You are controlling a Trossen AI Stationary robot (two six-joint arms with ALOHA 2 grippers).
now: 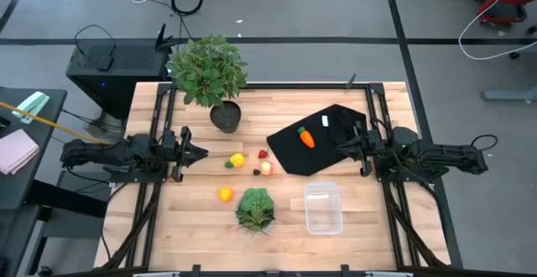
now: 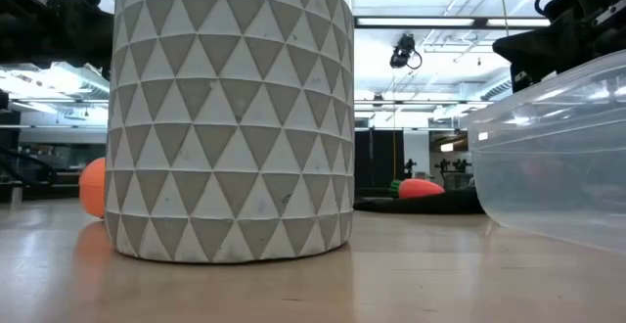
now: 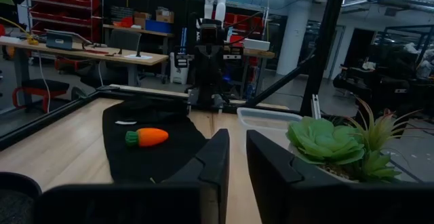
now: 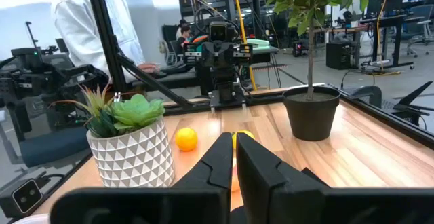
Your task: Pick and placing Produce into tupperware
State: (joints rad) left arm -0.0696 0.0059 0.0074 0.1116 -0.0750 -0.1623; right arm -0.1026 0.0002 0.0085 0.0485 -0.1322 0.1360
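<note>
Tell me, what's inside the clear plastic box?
Nothing shows inside the tupperware; from above you see bare wood through it. The carrot lies on the black cloth, apart from it. No spot inside is hidden.

Low view: white patterned pot [image 2: 233, 117] hides most of orange ball [image 2: 93, 187]

On the bench [image 1: 352, 243], the carrot [image 1: 306, 137] lies on the cloth [image 1: 331, 155] toward the right. The tupperware [image 1: 323, 208] sits nearer the front edge, the succulent [image 1: 255, 209] just left of it, and the plant [image 1: 220, 84] stands at the back.
</note>
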